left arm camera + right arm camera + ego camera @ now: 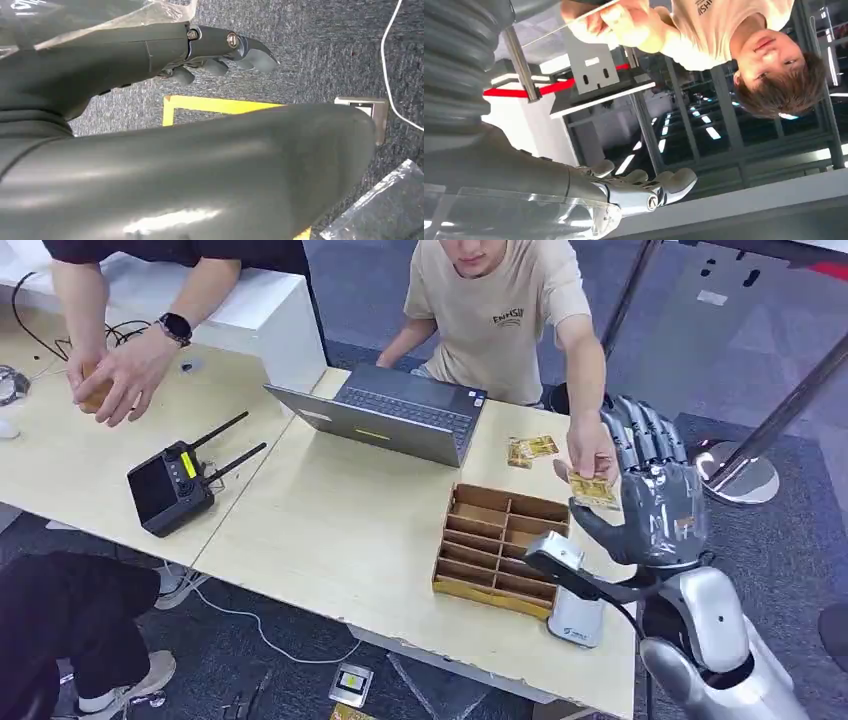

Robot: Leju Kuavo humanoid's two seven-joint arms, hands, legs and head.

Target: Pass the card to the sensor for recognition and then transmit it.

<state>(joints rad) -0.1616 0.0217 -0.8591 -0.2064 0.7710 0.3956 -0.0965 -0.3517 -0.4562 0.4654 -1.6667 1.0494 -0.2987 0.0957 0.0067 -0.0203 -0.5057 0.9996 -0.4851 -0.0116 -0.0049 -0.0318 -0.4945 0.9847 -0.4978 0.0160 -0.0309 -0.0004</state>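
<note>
A yellowish card (594, 489) is pinched in the hand (592, 452) of a person in a beige shirt, right in front of my right hand's palm. My right hand (655, 490) is raised over the table's right edge, fingers spread upward and thumb just below the card, gripping nothing. In the right wrist view the card (569, 22) appears edge-on in the person's fingers, apart from my extended fingers (644, 190). The sensor (572, 612), a white base with a silver head on a dark arm, stands at the table's front edge below my right hand. My left hand (220, 52) hangs over the floor, holding nothing.
A wooden divided box (498, 545) sits left of the sensor. Spare cards (530, 450) lie beside a grey laptop (385, 410). A black controller with antennas (172, 485) rests on the left table. A second person's hands (110, 375) work at the far left.
</note>
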